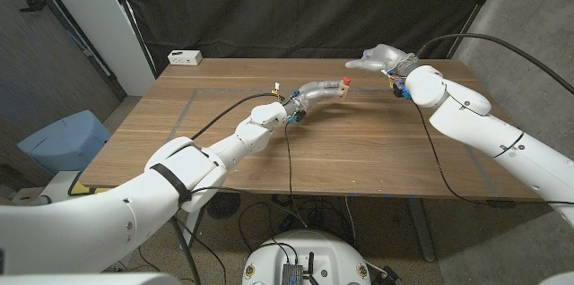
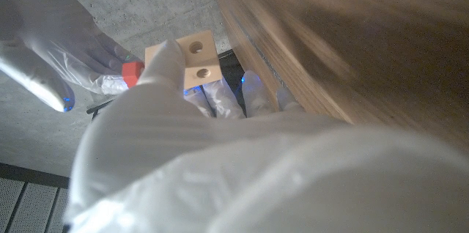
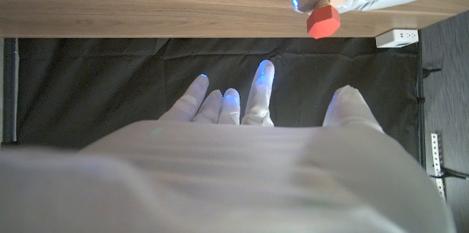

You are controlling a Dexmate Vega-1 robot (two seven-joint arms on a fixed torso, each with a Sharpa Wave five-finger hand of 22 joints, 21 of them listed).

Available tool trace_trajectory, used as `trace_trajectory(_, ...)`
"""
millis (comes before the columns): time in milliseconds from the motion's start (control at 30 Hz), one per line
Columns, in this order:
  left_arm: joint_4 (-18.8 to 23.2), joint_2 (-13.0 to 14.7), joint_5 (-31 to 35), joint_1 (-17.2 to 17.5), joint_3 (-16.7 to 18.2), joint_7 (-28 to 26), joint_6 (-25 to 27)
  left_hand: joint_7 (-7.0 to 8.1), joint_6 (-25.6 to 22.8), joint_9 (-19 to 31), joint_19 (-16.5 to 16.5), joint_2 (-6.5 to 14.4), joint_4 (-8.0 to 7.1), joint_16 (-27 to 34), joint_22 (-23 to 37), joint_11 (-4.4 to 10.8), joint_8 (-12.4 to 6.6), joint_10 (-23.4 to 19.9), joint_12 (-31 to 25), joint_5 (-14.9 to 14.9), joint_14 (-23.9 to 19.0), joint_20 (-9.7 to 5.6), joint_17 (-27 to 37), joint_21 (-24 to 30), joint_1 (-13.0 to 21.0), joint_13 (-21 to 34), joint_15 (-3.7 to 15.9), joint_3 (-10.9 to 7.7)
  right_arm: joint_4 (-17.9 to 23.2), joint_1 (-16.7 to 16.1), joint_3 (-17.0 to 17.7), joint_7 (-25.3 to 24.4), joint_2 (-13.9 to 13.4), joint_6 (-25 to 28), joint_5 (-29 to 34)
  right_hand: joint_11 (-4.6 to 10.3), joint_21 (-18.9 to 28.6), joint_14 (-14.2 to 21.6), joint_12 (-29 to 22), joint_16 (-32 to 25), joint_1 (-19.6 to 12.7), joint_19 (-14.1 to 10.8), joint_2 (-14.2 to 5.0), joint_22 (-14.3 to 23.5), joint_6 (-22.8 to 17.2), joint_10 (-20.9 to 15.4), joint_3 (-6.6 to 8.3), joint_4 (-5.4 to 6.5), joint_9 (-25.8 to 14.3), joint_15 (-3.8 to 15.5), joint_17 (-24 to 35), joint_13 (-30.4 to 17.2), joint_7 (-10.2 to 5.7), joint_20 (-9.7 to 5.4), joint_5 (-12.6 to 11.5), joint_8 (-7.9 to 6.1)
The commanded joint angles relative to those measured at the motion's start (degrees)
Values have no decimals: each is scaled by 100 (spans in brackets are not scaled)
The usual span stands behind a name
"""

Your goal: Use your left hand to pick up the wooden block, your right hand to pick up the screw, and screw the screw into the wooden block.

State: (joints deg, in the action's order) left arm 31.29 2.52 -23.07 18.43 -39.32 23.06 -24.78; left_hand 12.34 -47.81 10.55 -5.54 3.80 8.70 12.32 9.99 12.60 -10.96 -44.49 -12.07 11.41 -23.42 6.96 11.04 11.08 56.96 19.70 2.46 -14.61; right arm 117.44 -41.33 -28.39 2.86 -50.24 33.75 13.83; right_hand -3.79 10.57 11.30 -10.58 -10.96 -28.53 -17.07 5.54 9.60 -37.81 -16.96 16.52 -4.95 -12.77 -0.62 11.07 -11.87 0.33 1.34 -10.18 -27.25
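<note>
Over the wooden table (image 1: 296, 155), the left hand (image 1: 316, 94) is gripping the wooden block (image 2: 198, 61), raised mid-table. The right hand (image 1: 381, 56) is hovering nearby, fingers apart, holding nothing. The red-headed screw (image 3: 322, 22) is sitting in the block.

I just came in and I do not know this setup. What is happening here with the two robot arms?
The left hand holds a small wooden block above the table. A red-headed screw already sits in the block. The right hand is open and apart from it, holding nothing. So the screw seems to be placed in the block; how deep it sits I cannot tell.
</note>
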Motion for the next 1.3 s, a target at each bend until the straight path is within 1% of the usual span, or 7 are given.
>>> trace_trajectory(33,166,31,-31,42,48,-144,-1,-3,-65,31,-18,29,-15,5,17,1,-45,17,-29,28,-17,33,15,22,-11,0,384,-45,-82,-427,451,-874,128,-554,-1030,2,-10,-28,-40,-9,-13,50,-73,5,103,55,27,-40,13,-22,8,-33,24,11,-43,48)
trace_trajectory(200,-82,-80,-72,-51,74,-100,-106,3,-82,31,-37,25,-15,8,18,1,-51,14,-30,28,-30,41,13,30,-15,0,375,-46,-133,-545,562,-1141,223,-715,-1292,2,5,-41,-47,-13,-16,30,-95,7,214,81,33,-52,28,-30,8,-34,40,-15,-47,121)
trace_trajectory(633,-633,-312,-159,-237,157,-12,-241,6,-65,30,-40,27,-29,2,19,3,-43,17,-29,27,-17,57,16,29,-43,-1,375,-42,-333,-763,781,-1585,449,-1157,-1959,-32,25,-58,-61,-21,-7,-11,-120,11,332,122,34,-71,58,-58,9,-36,93,40,-54,225)
trace_trajectory(733,-722,-353,-173,-271,172,9,-232,2,-66,31,-40,29,-24,1,20,3,-44,18,-29,28,-16,58,15,30,-36,-1,373,-45,-387,-795,798,-1681,520,-1232,-2087,-17,25,-59,-67,-24,-4,-9,-126,12,349,121,34,-75,64,-62,10,-36,108,43,-57,245)
trace_trajectory(1067,-855,-437,-224,-322,228,46,-163,14,-55,30,-30,21,-25,-7,21,3,-40,18,-29,27,1,62,15,25,-48,-1,378,-41,-693,-1009,930,-1999,834,-1849,-2581,31,25,-68,-79,-29,-10,-5,-147,13,373,135,40,-93,84,-72,9,-36,125,60,-68,297)
trace_trajectory(1200,-892,-475,-246,-337,250,51,-139,18,-49,30,-4,22,-24,-15,21,3,-37,21,-27,27,23,68,15,15,-50,-2,377,-41,-855,-1094,971,-2060,967,-2203,-2781,118,24,-89,-72,-28,-8,0,-154,13,439,185,39,-107,101,-128,9,-35,110,70,-76,362)
trace_trajectory(1300,-903,-496,-264,-341,268,53,-127,15,-57,30,3,20,-23,-19,21,3,-41,24,-26,26,34,59,15,13,-50,-2,390,-41,-958,-1155,1003,-2127,1074,-2432,-2917,141,16,-156,-62,-8,-1,25,-159,12,465,235,36,-114,112,-142,9,-33,92,97,-81,401)
